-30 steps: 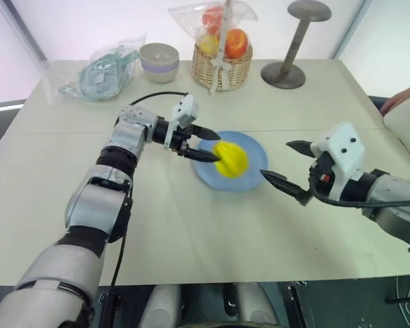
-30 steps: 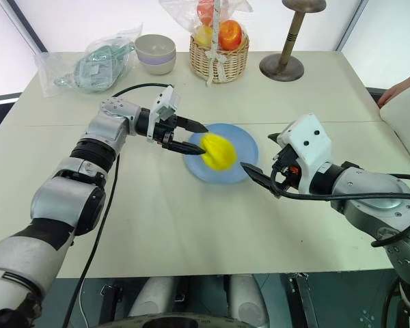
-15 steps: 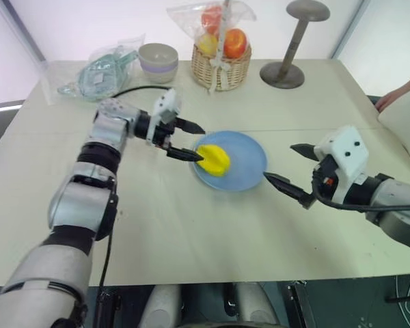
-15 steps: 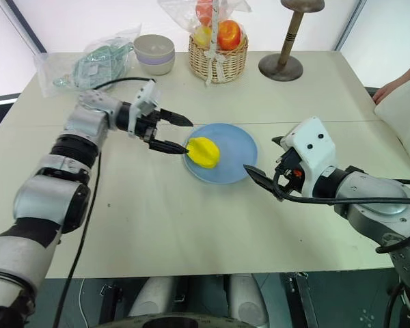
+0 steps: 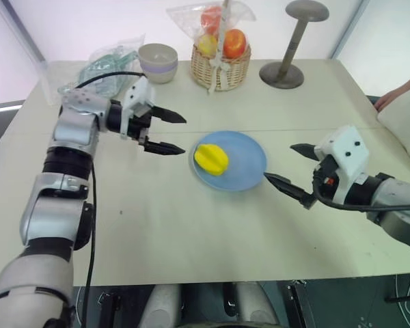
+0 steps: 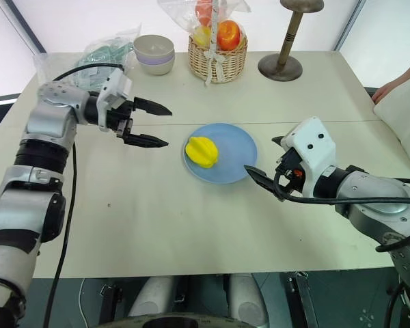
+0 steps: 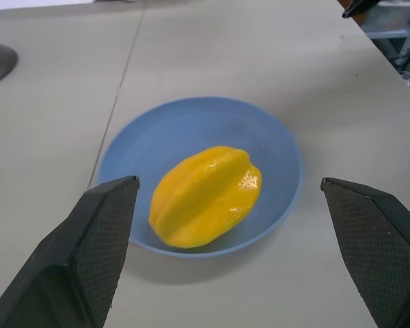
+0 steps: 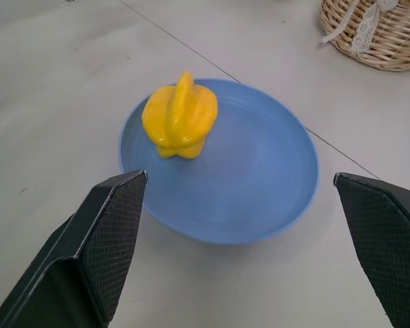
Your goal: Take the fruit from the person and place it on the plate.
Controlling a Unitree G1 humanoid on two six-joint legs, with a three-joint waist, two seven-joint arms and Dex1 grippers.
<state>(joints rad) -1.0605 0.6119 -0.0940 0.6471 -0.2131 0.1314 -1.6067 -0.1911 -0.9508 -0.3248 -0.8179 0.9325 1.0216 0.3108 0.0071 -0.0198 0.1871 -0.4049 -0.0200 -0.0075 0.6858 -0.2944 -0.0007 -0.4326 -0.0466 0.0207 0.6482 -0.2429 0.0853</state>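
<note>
**Starfruit resting on the blue plate, both grippers spread wide and empty**

Nearest the robot, the right gripper (image 5: pixel 287 171) hovers just beside the plate's (image 5: pixel 249 171) near right rim, its black fingers wide apart and holding nothing. The fruit (image 5: pixel 211 158) lies on the left part of the plate, clear of both grippers. To its left, the left gripper (image 5: pixel 171 131) points at it from a short way off, fingers also spread wide and empty. The left wrist view shows the fruit lengthwise, with glossy ridges; the right wrist view shows it end-on, star-shaped, with a corner of the wicker basket (image 8: pixel 376 34) behind. The head views show the far table edge: a plastic bag (image 5: pixel 99 68), a beige bowl (image 5: pixel 158 60), the basket of wrapped fruit, a grey stand (image 5: pixel 290 41), and the person's hand (image 5: pixel 393 96) at the right edge.
</note>
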